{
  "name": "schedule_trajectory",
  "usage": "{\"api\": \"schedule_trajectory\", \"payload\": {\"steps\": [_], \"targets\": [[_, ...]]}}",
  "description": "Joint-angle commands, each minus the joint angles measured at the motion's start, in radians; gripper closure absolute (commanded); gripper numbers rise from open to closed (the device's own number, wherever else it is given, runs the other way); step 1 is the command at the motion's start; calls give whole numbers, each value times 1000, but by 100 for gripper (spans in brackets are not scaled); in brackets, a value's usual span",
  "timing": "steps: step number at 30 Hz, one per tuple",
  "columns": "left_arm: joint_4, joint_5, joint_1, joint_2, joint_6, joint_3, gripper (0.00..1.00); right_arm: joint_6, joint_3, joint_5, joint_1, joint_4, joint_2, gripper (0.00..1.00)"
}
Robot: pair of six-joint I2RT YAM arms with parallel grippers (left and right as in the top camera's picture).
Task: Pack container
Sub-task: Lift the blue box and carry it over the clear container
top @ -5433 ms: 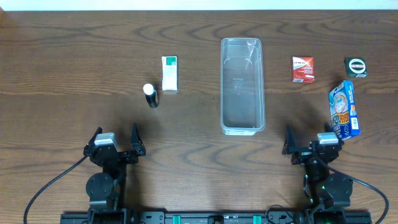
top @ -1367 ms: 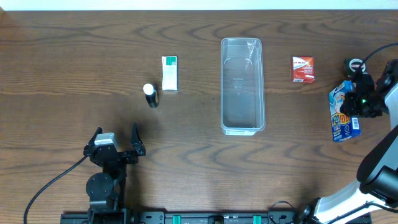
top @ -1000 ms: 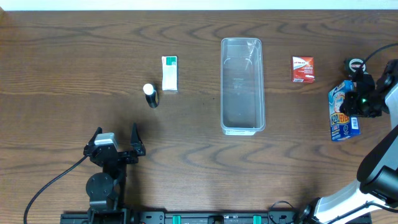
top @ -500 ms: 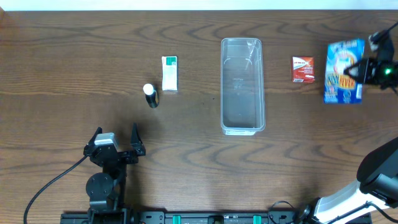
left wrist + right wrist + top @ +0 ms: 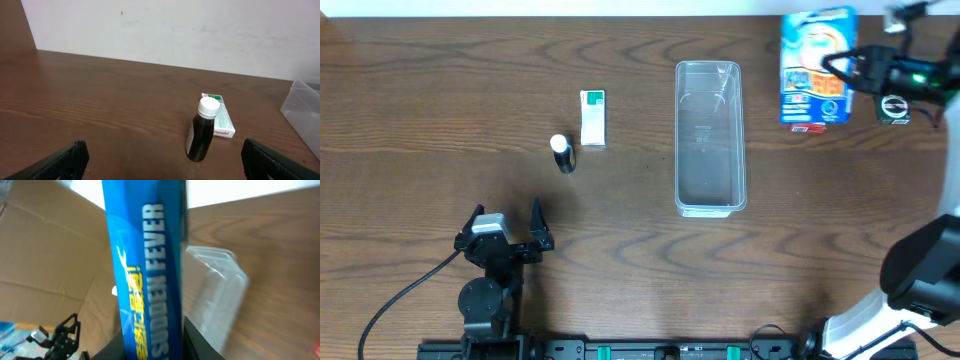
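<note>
Container (image 5: 710,140) lies empty on the table in the overhead view. Just right of its far end, the right pincer (image 5: 848,68) pinches the blue box (image 5: 815,65) aloft. The left pincer (image 5: 505,235) sits spread, left of the container. From the left wrist we see a bottle (image 5: 202,130) and a white box (image 5: 220,122), both left of the container. From the right wrist the blue box looks long for so narrow a grip. We fear it twists or slips, or clips the rim and shoves the container.
</note>
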Motion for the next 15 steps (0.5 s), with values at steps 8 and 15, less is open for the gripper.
{"api": "schedule_trajectory", "payload": {"steps": [8,15], "targets": [[-34,-12,5,-5,13,-20,2,338,21,338,255,168,-8,78],[-34,-12,5,-5,13,-20,2,475,15,533,360,191,-8,78]]}}
